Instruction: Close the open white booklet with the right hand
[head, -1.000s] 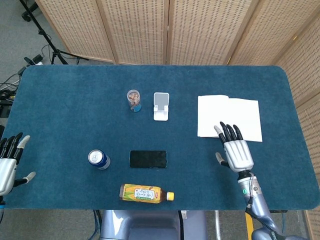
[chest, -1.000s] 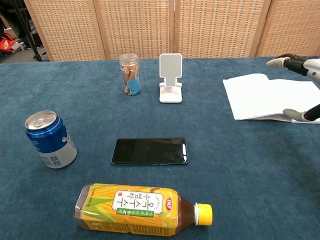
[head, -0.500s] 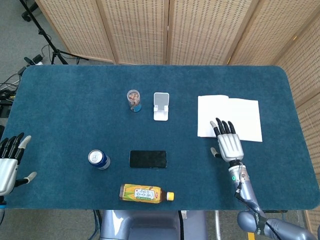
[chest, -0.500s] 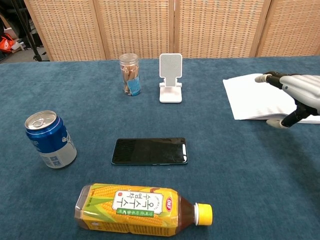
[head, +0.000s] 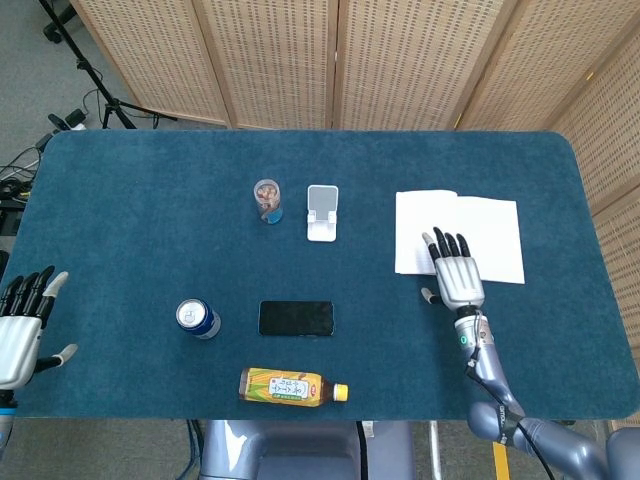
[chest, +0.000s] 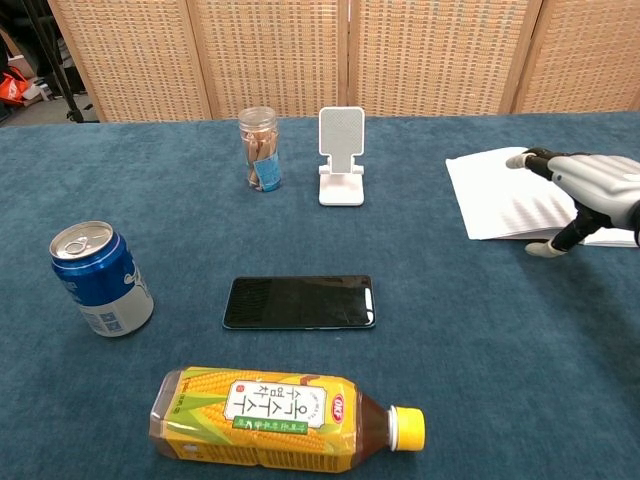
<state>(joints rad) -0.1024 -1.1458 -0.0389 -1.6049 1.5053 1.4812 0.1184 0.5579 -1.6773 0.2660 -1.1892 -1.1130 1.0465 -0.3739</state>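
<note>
Booklet open, your right hand over its left page

Booklet (head: 460, 235) lies flat and open at the right of the blue table (head: 150, 220); your right hand (head: 458, 277) sits palm-down above its near left page, fingers spread and holding nothing, thumb out over the cloth; your left hand (head: 20, 325) hangs spread at the table's near left edge, well apart from the can (head: 197, 318), phone (head: 296, 318) and bottle (head: 292, 386).

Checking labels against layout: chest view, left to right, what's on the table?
Soda can, snack jar, corn tea bottle, phone, phone stand, white booklet, right robot hand.
</note>
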